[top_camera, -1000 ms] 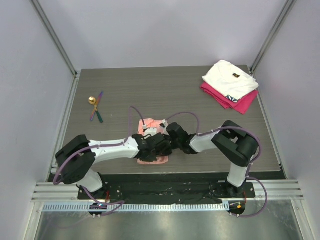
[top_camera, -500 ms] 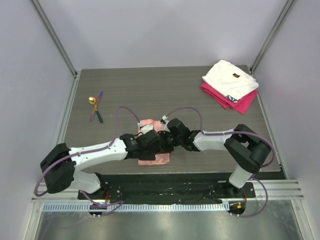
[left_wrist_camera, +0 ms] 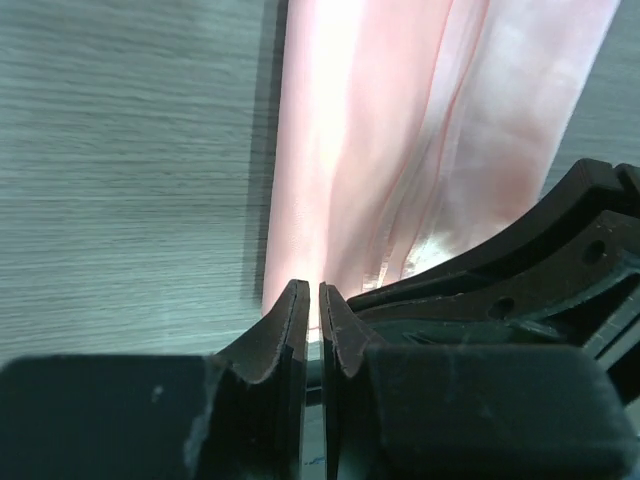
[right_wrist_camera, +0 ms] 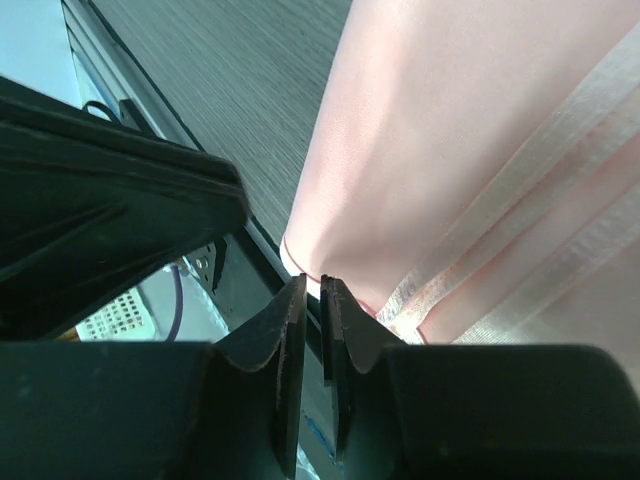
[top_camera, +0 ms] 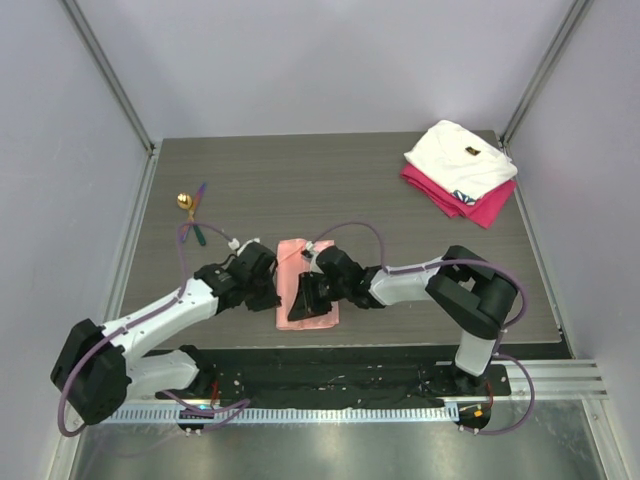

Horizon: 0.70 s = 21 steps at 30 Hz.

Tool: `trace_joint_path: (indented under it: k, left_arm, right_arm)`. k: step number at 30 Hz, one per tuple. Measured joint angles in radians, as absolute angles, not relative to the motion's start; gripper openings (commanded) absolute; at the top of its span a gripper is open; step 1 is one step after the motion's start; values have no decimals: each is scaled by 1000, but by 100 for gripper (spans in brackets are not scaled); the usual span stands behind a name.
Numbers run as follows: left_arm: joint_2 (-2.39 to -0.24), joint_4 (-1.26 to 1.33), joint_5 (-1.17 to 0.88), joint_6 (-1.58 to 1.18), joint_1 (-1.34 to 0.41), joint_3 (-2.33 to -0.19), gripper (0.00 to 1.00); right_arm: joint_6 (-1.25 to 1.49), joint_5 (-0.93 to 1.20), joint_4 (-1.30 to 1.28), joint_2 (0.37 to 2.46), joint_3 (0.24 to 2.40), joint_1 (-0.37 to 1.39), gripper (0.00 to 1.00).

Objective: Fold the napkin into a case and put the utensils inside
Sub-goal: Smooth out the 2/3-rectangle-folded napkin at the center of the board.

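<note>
Down at the 6 o'clock edge of the table, dead centre between the two arm bases, you've got the napkin lying as a narrow strip running 12 to 6, with a few lengthwise layers showing in the wrist views. So I'd say you're mid-fold: the case is partly made, but nothing is inside it yet. The utensils sit well apart from it, out toward 10 o'clock near the left edge of the table, untouched

Claws: the left gripper is on the strip's 9 o'clock edge, jaws squeezed down to a thin slit. The right gripper sits over the near end of the strip and is just as narrow. Both sets of tips are right at the near hem, but I honestly can't tell if either has cloth pinched in there

Next move, my guess: you need a definite bite on that hem at both sides, then carry it toward 12 to close the pocket, keeping the layers stacked since this stuff looks slippery. After that, go to 10 o'clock for the cutlery

Labels: nothing readable. The white cloth on top of the magenta cloth, off at 2 o'clock, has a small dark tag, too tiny to read
</note>
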<state>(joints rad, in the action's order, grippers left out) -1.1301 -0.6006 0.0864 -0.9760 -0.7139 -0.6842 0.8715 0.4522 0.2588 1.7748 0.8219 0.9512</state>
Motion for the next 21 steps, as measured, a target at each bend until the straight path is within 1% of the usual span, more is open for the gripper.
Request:
trace_joint_path:
  k: [7, 13, 21]
  left_arm:
    - [-1214, -485, -30, -976, -696, -643, 10]
    - [-1256, -414, -60, -980, -691, -564, 10]
    - [-1223, -405, -84, -984, -690, -540, 12]
  right_arm:
    - [902, 462, 323, 1798, 777, 957, 17]
    - [904, 461, 329, 1798, 752, 953, 16]
    - [896, 450, 317, 1798, 752, 953, 16]
